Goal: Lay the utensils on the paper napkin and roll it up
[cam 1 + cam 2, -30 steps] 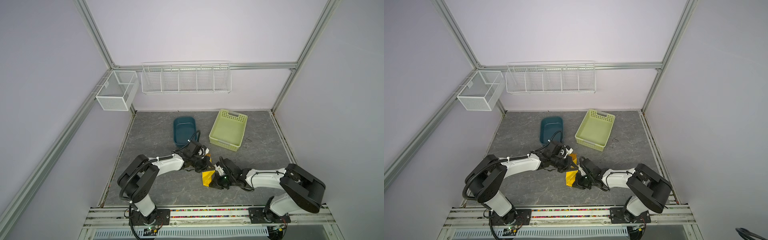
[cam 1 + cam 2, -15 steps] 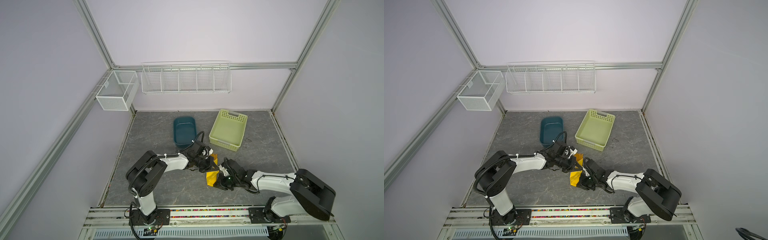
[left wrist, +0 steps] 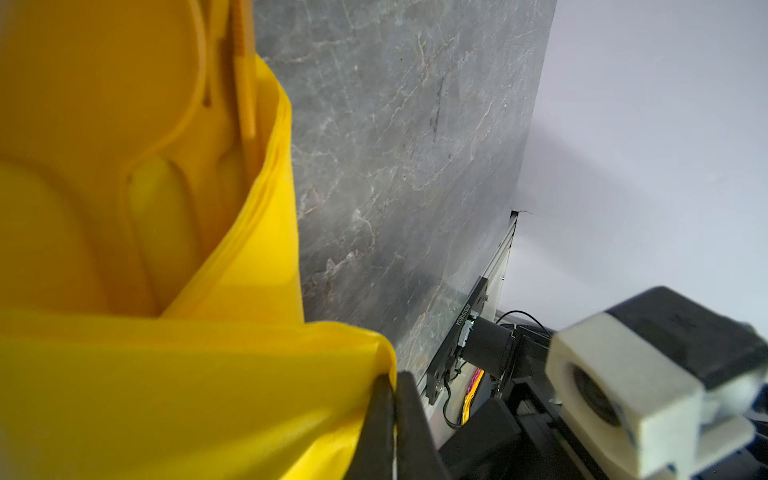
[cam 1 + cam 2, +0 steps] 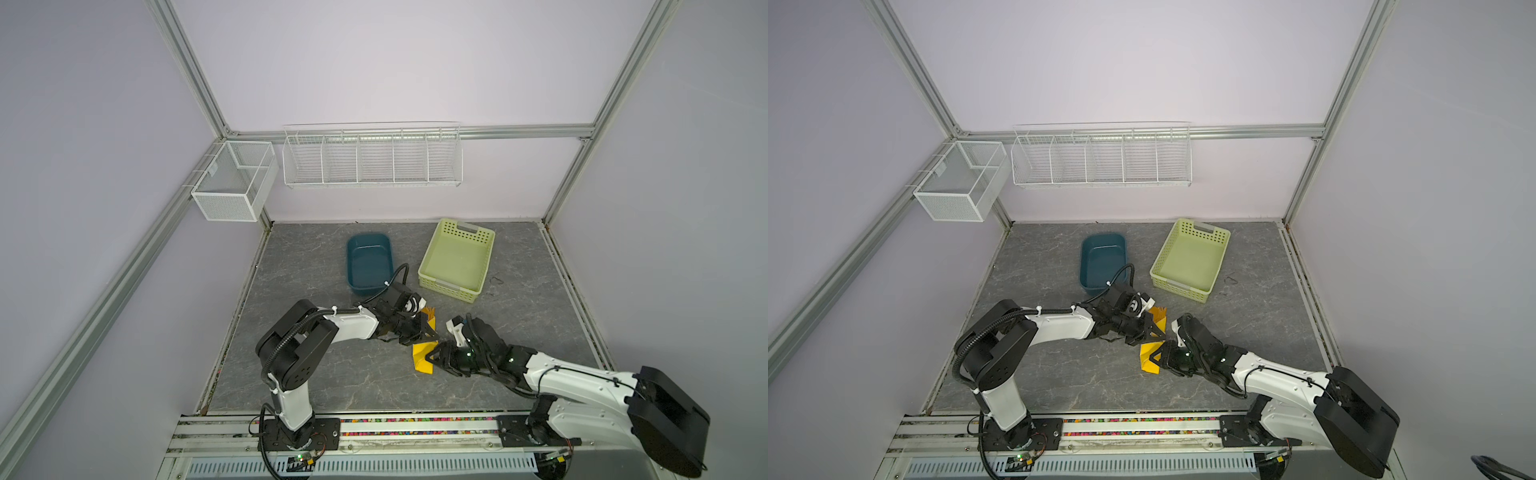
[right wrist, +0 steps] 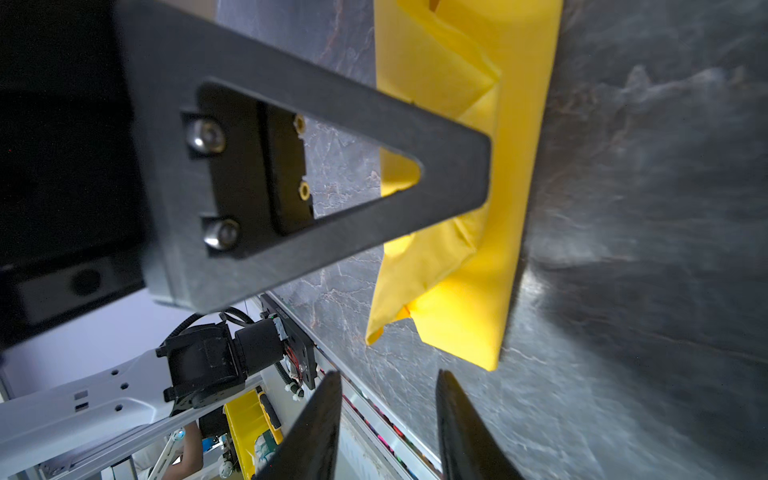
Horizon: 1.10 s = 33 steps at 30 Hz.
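The yellow paper napkin lies folded into a long bundle on the grey table in both top views. The orange utensils are wrapped inside it; fork tines stick out of its far end. In the left wrist view a spoon bowl and a slim handle show inside the fold. My left gripper is shut on a napkin edge. My right gripper stands open at the bundle's near end, with nothing between its fingers.
A teal tub and a pale green perforated basket stand behind the grippers. On the back wall hangs a white wire rack, and a mesh box is fixed at the left corner. The two arms meet at the bundle.
My right gripper has opened and let go of the napkin's near end. Both grippers and the bundle have shifted slightly to the right. The left gripper keeps its hold.
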### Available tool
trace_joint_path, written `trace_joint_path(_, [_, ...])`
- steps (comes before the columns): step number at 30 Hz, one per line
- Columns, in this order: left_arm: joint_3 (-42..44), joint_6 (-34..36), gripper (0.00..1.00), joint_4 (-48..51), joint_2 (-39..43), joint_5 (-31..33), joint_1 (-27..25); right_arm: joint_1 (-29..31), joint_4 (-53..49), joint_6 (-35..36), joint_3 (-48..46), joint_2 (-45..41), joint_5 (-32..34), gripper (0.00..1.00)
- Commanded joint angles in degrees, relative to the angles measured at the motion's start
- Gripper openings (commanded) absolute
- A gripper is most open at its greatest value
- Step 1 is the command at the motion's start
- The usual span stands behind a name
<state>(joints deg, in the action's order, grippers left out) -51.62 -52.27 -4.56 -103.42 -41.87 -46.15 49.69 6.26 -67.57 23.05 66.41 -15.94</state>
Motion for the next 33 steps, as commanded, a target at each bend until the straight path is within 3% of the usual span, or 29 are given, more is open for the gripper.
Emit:
trace_joint_path(1, [0.25, -1.45, 0.00, -2.39, -1.13, 0.41, -0.26, -0.12, 4.75, -2.52, 1.30, 3.52, -0.66, 0.41])
trace_joint_path(6, [0.67, -1.63, 0.00, -2.76, -1.06, 0.42, -0.26, -0.12, 7.36, -2.51, 3.41, 8.87, -2.00, 0.37])
trace_joint_path(9, [0.87, -1.57, 0.00, -2.74, -1.00, 0.56, -0.26, -0.13, 7.45, -2.05, 4.35, 10.56, -2.42, 0.29])
trace_joint_path(18, [1.30, -1.33, 0.00, -2.74, -1.00, 1.00, -0.21, -0.14, -3.48, 0.02, 2.70, 6.18, 0.84, 0.07])
trace_joint_path(33, [-0.79, 0.97, 0.00, 1.62, -0.44, 2.62, -0.26, 0.07, -7.11, 1.07, -2.70, 6.92, 3.55, 0.06])
